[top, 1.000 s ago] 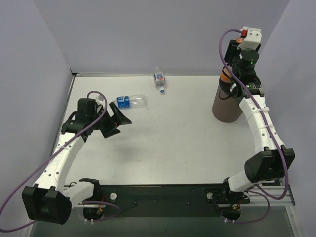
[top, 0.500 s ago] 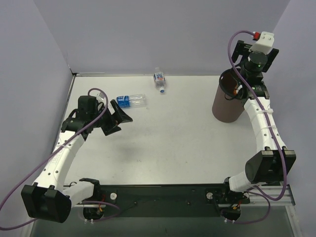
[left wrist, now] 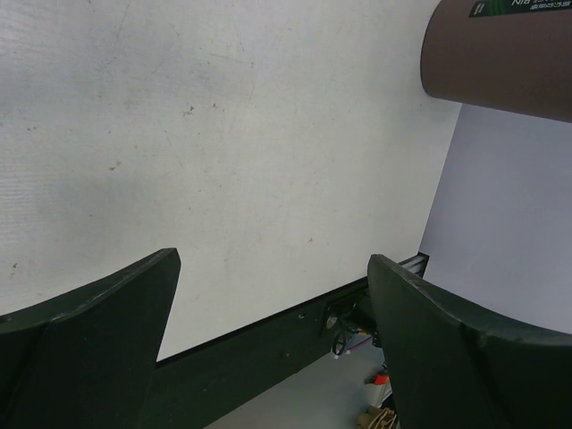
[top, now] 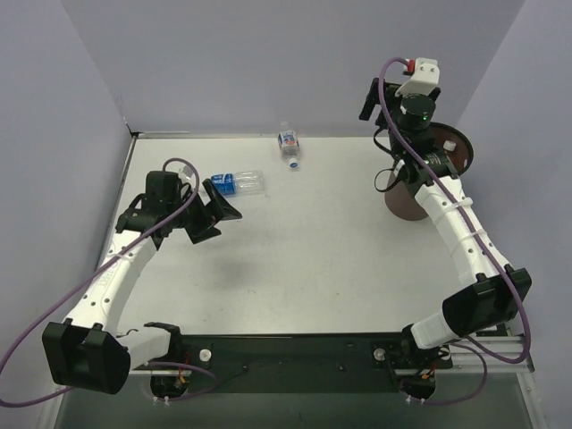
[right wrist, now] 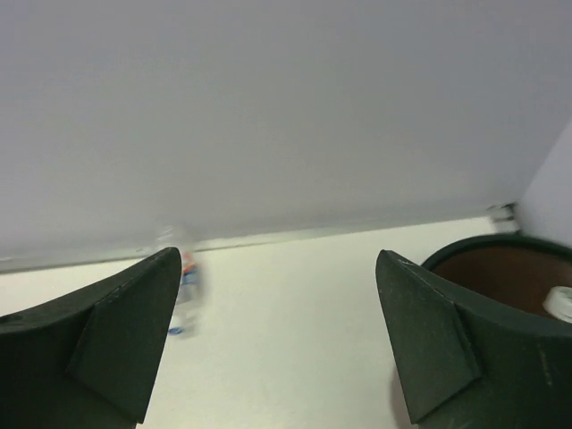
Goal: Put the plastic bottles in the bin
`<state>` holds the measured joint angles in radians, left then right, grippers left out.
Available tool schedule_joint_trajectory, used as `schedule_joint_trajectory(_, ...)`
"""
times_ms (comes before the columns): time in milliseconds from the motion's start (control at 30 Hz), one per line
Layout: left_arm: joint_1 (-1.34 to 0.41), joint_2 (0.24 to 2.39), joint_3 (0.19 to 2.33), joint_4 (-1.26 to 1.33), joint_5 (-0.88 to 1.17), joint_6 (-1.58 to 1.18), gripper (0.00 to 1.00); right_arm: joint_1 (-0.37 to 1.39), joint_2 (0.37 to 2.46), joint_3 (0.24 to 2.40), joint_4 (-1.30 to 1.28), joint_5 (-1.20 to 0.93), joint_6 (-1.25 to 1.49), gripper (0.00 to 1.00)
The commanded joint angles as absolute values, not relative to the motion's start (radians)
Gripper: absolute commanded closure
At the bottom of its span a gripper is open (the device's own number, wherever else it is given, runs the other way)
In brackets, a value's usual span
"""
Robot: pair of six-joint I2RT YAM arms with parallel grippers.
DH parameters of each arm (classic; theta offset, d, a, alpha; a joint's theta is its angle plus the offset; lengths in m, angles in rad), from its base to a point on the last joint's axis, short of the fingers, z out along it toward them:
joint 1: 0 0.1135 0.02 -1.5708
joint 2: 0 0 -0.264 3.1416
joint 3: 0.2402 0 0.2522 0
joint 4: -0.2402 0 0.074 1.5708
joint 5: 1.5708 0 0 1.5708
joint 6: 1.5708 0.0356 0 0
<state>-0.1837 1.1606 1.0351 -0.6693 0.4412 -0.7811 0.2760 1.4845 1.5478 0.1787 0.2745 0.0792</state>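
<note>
The right arm (top: pixel 465 232) has swung left off the tall brown round bin (top: pixel 404 206) at the white table's (top: pixel 313 259) right, the right jaws wide and empty: that drop looks done. The left jaws, wide and empty, hang beside the blue-labelled clear plastic bottle (top: pixel 238 183); a white-blue-labelled bottle (top: pixel 288 147) lies beyond.

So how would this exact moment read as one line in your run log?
left gripper open, near blue-labelled bottle | right gripper open, beside bin | second bottle lying farther back
</note>
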Motion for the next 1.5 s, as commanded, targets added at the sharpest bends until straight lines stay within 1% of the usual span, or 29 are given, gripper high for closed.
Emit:
schedule_joint_trajectory(0,-0.187,1.175,1.094,-0.606,0.425,-0.782,0.03,0.316,1.508,1.591,0.049,0.074,0.327,0.19)
schedule_joint_trajectory(33,-0.184,1.193,1.100,-0.607,0.416,-0.781,0.02,0.336,1.522,1.603,0.025,0.065,0.336,0.21)
schedule_joint_trajectory(67,-0.186,1.206,1.103,-0.614,0.416,-0.778,0.02,0.386,1.551,1.612,-0.033,0.055,0.336,0.21)
schedule_joint_trajectory(200,-0.163,1.275,1.146,-0.672,0.348,-0.785,0.03,0.481,1.580,1.615,-0.115,0.022,0.290,0.20)
schedule_joint_trajectory(333,-0.103,1.353,1.187,-0.702,0.250,-0.836,0.03,0.500,1.525,1.487,-0.124,-0.035,0.284,0.17)
schedule_joint_trajectory(433,-0.069,1.409,1.213,-0.700,0.155,-0.938,0.03,0.503,1.471,1.434,-0.124,-0.066,0.276,0.16)
schedule_joint_trajectory(533,-0.058,1.454,1.180,-0.574,0.149,-1.089,0.03,0.511,1.442,1.396,-0.130,-0.072,0.265,0.16)
schedule_joint_trajectory(567,-0.058,1.465,1.151,-0.434,0.176,-1.171,0.03,0.512,1.434,1.391,-0.136,-0.066,0.265,0.16)
schedule_joint_trajectory(600,-0.058,1.476,1.116,-0.386,0.189,-1.221,0.03,0.517,1.433,1.393,-0.140,-0.057,0.265,0.16)
schedule_joint_trajectory(667,-0.061,1.523,1.103,-0.326,0.181,-1.354,0.03,0.520,1.427,1.391,-0.144,-0.042,0.275,0.16)
schedule_joint_trajectory(767,-0.060,1.607,1.135,-0.310,0.147,-1.477,0.03,0.520,1.422,1.388,-0.144,-0.020,0.293,0.16)
schedule_joint_trajectory(1000,-0.060,1.787,1.233,-0.272,0.083,-1.682,0.02,0.525,1.422,1.388,-0.144,-0.018,0.313,0.15)
schedule_joint_trajectory(1200,-0.067,1.910,1.334,-0.238,0.066,-1.733,0.03,0.526,1.411,1.384,-0.155,-0.020,0.314,0.15)
schedule_joint_trajectory(1333,-0.074,1.979,1.416,-0.308,0.057,-1.740,0.03,0.526,1.407,1.381,-0.163,-0.009,0.307,0.15)
schedule_joint_trajectory(1433,-0.075,2.057,1.511,-0.398,0.060,-1.733,0.03,0.525,1.407,1.381,-0.164,-0.008,0.307,0.16)
schedule_joint_trajectory(1467,-0.074,2.081,1.582,-0.435,0.060,-1.724,0.02,0.523,1.407,1.384,-0.167,-0.006,0.307,0.15)
